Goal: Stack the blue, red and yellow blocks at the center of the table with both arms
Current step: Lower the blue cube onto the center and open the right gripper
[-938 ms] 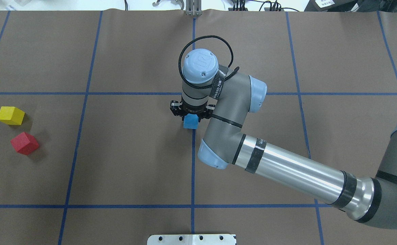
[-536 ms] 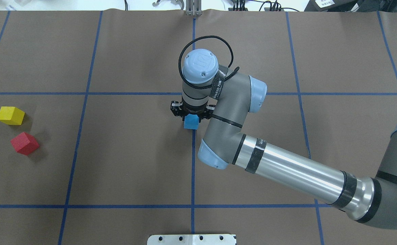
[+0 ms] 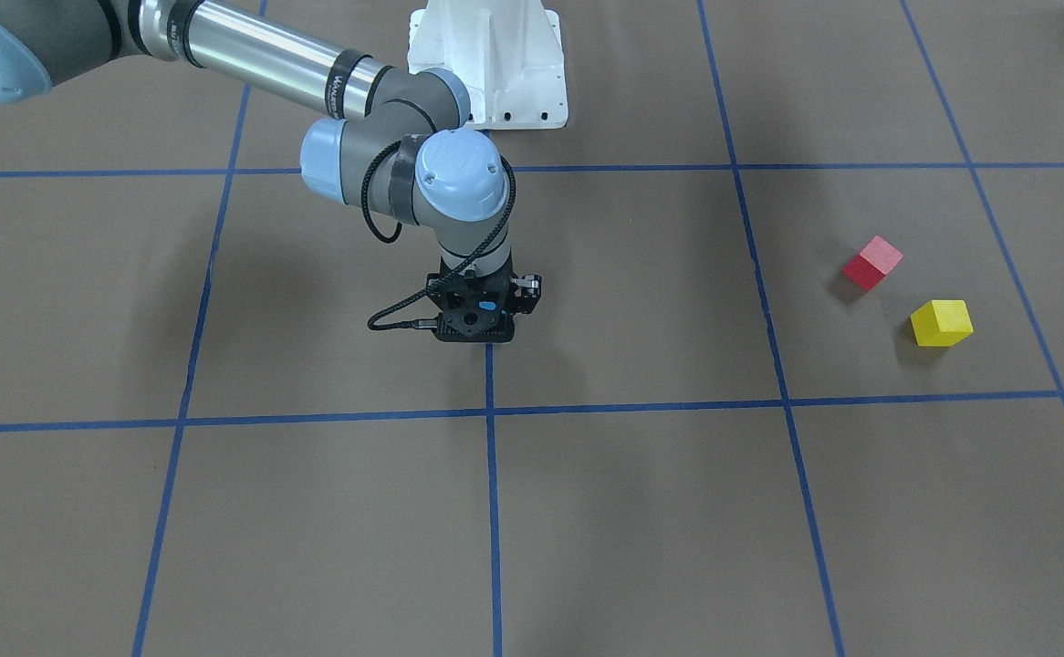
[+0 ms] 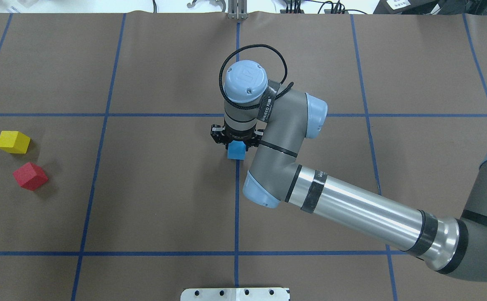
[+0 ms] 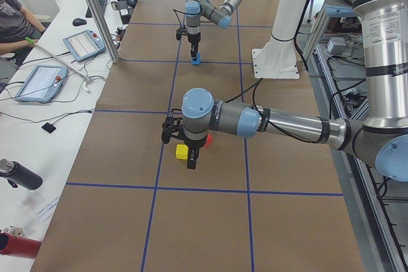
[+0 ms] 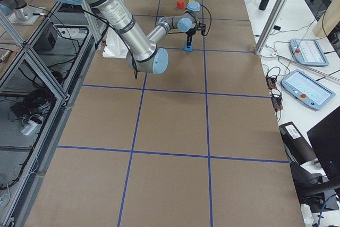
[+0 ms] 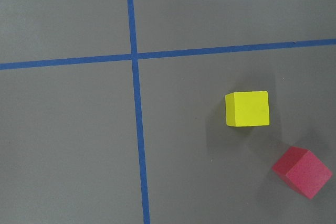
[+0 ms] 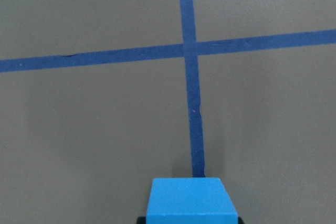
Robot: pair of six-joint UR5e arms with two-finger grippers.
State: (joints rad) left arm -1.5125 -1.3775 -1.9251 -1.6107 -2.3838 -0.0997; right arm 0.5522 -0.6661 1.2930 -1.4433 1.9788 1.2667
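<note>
We log right jaws clamped on blue block (image 4: 235,151) over the tabletop (image 4: 164,200) centre line. Left jaws hover above yellow block (image 7: 247,108) and red block (image 7: 303,171); we cannot tell their opening.

Right arm (image 4: 352,209) spans from 4 o'clock to centre and covers blue block (image 4: 236,151) from above; that side is blocked. 9 o'clock: open table (image 4: 151,188) out to yellow block (image 4: 13,141) and red block (image 4: 30,176), near each other, not touching. 12 o'clock also open.
</note>
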